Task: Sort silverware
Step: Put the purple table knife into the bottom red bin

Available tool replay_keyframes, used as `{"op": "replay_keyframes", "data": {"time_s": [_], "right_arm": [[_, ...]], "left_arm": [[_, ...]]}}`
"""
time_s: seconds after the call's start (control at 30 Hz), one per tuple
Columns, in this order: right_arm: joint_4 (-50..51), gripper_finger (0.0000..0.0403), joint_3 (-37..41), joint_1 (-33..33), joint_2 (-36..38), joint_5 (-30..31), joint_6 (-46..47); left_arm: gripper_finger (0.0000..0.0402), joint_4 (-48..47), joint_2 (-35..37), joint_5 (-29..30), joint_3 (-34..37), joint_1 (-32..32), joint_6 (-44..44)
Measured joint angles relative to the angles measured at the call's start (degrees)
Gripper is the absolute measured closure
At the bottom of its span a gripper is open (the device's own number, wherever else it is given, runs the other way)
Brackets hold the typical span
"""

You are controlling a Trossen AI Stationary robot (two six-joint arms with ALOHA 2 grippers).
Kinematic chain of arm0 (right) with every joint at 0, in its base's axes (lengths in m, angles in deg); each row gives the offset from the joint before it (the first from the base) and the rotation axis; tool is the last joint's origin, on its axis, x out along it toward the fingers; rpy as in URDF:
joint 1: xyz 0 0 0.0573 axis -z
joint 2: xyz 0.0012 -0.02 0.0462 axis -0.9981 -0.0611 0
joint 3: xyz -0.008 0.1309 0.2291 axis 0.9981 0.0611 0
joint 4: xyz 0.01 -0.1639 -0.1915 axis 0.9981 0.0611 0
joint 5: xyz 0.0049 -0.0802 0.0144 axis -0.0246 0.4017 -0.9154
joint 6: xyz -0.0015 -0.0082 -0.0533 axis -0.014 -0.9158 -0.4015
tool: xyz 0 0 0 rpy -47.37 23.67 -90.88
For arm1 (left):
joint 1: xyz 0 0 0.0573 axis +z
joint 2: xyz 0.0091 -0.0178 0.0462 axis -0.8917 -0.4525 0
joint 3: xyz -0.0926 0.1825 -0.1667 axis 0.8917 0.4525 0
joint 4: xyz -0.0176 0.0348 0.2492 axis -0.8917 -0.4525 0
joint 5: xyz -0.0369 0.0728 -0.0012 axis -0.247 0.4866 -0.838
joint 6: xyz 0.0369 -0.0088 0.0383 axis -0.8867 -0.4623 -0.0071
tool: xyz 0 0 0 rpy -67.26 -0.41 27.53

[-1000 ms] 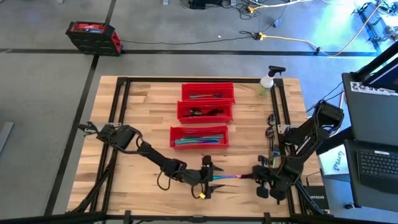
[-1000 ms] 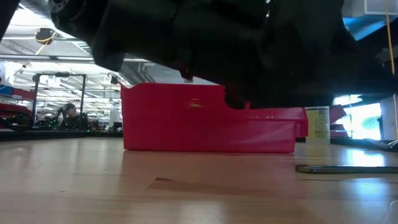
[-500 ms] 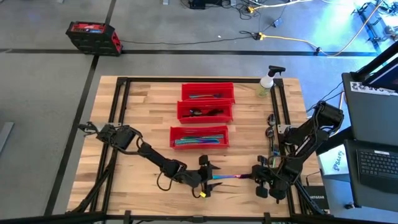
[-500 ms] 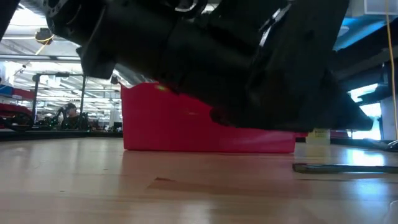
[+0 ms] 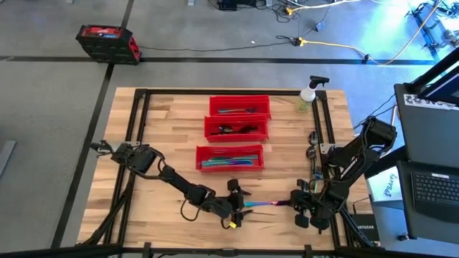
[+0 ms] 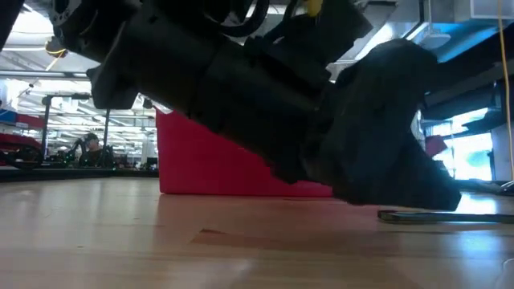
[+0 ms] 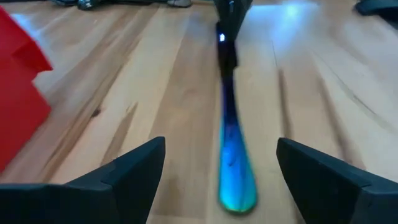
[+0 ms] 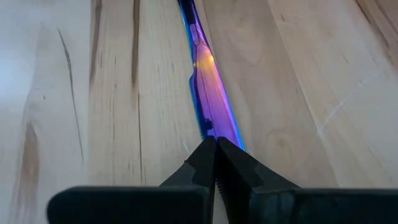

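Observation:
An iridescent blue-purple knife stretches left to right near the table's front edge, level and low over the wood. Whether it rests on the table I cannot tell. My right gripper is shut on its right end. My left gripper stands open at the knife's left end. In the left wrist view its fingers stand on either side of the handle end without touching it. More silverware fills three red bins, and a few pieces lie by the right rail. My right gripper pinches the knife's blade end between its two fingers. The fingers come slanting down from the table's right side and lie along the knife. The knife runs level away from them toward my left gripper.
The red bins stand in a row down the table's middle, the nearest just beyond the knife. A clear spray bottle stands at the far right. Black rails run along the table's left and right sides.
My left gripper has tipped its fingers downward and sunk a little over the knife's handle end, staying open. The knife has kept its place.

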Motion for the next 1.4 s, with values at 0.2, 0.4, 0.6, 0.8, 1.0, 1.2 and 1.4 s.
{"op": "replay_keyframes", "data": {"time_s": [0.2,0.4,0.6,0.8,1.0,1.2,1.4], "right_arm": [[0.0,0.0403,0.02,0.0,-0.02,-0.13,-0.04],[0.02,0.0403,0.04,0.0,-0.07,-0.09,-0.06],[-0.15,0.0403,0.09,0.0,-0.09,-0.09,-0.06],[-0.2,0.0403,0.09,0.0,-0.09,-0.09,-0.06],[-0.24,0.0403,0.09,0.0,-0.09,-0.09,-0.06],[-0.26,0.0403,0.09,0.0,-0.11,-0.09,-0.06],[-0.3,0.0403,0.11,0.0,-0.11,-0.09,-0.06]], "left_arm": [[0.0105,0.11,-0.02,-0.14,0.0,0.04,-0.76],[0.0105,4.68,-2.63,-1.32,-0.01,0.02,-2.31],[0.0105,11.05,-5.51,-1.32,-0.02,0.08,-2.19],[0.0105,10.97,-5.63,-1.7,-0.04,0.38,-1.82],[0.011,10.68,-5.63,-3.48,-0.04,1.09,0.2],[0.0148,10.59,-5.66,-3.82,-0.09,1.14,-0.3],[0.0165,9.19,-5.65,-3.79,-0.15,1.57,1.31]]}}
